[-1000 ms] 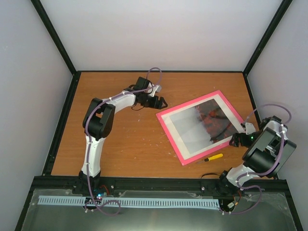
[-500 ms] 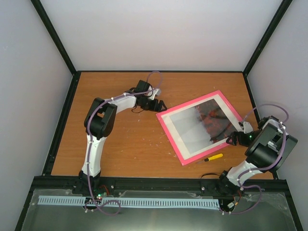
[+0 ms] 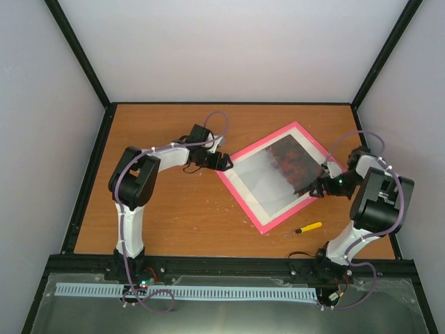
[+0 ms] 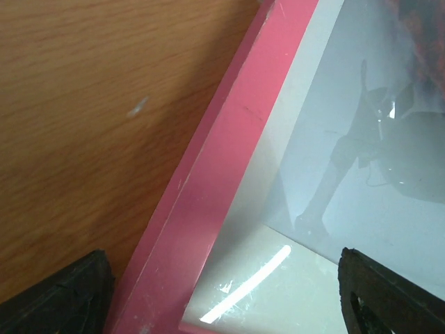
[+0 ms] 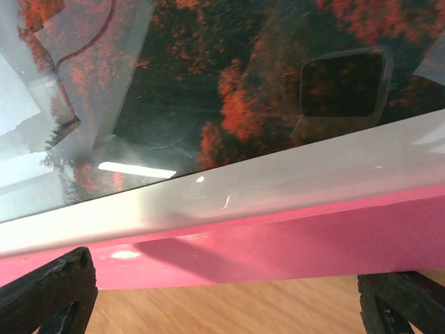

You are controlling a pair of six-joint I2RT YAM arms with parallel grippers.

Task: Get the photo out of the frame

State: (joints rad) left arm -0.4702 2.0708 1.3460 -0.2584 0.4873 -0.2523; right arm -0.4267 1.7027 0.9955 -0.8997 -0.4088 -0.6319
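Observation:
The frame (image 3: 243, 200), with a thin pink border, lies face up and skewed on the wooden table. The photo (image 3: 278, 170) sits in it behind glass, misty grey at the left and red trees at the right. My left gripper (image 3: 221, 161) is open at the frame's left corner. In the left wrist view (image 4: 222, 296) its jaws stand wide apart astride the pink border (image 4: 215, 181), with the photo (image 4: 361, 195) beyond. My right gripper (image 3: 321, 186) is open at the frame's right edge. In the right wrist view (image 5: 222, 296) its jaws straddle the pink border (image 5: 278, 236), below the red trees of the photo (image 5: 243, 83).
A small yellow-handled screwdriver (image 3: 306, 227) lies on the table just right of the frame's near corner. A white mat (image 5: 278, 181) runs between the photo and the pink border. Black rails edge the table (image 3: 174, 209), with walls close on three sides.
The left gripper has moved slightly down-left onto the frame's left corner and the right gripper up-left onto its right edge. The frame has turned and shifted a little left and back.

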